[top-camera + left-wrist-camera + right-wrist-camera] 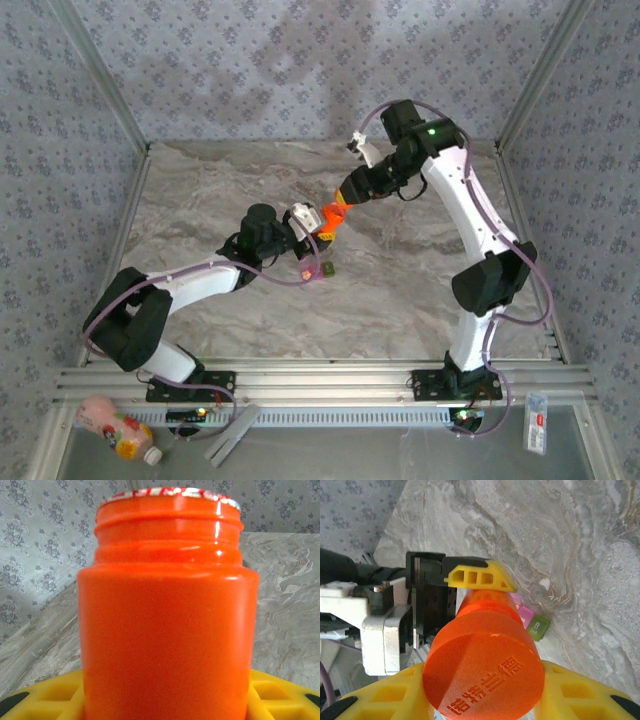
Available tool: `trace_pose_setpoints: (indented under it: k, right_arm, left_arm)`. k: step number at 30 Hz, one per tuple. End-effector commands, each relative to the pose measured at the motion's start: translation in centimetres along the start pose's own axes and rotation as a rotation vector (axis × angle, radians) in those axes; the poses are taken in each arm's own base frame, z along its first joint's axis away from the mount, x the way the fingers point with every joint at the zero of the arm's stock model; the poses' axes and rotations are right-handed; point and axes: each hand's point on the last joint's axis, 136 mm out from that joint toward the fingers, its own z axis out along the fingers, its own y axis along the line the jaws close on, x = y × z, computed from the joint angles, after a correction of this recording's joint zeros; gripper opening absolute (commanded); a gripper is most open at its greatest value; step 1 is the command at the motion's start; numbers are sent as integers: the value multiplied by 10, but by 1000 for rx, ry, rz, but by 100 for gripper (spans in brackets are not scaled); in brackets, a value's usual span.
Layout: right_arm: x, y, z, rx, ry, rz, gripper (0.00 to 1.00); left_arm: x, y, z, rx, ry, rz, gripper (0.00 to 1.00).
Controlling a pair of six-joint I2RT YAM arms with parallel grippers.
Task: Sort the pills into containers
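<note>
My left gripper (320, 228) is shut on a small orange bottle (167, 630), held above the marble table (420, 290). The bottle's threaded neck is bare, with a foil seal (170, 492) across its mouth. Yellow fingers (280, 695) flank its body. My right gripper (482, 700) is shut on the orange cap (482, 672), embossed with characters, just off the bottle's neck. In the top view the right gripper (343, 200) sits up and right of the bottle (328, 217). The containers (318, 268), a joined pink (522, 611) and green (538, 628) case, lie on the table below. The pills are hidden.
Patterned walls and aluminium posts (120, 110) enclose the table. On the front ledge lie a pink drink bottle (115, 428), a grey flat tool (232, 435) and a white packet (537, 422). The left gripper's yellow finger (480, 576) crosses the right wrist view.
</note>
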Motion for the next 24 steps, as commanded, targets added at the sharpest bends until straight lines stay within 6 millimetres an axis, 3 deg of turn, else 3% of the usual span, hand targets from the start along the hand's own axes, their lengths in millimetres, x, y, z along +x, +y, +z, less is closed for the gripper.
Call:
trace_pose_setpoints:
  k: [1,24]
  right_arm:
    - [13,3,6,5,65,-27,42]
    - [23,-1,24,-8,123,-19,40]
  left_arm:
    - [-32,4,-2,7,-91,46,0]
    - [-40,0,-8,22,-103,51,0]
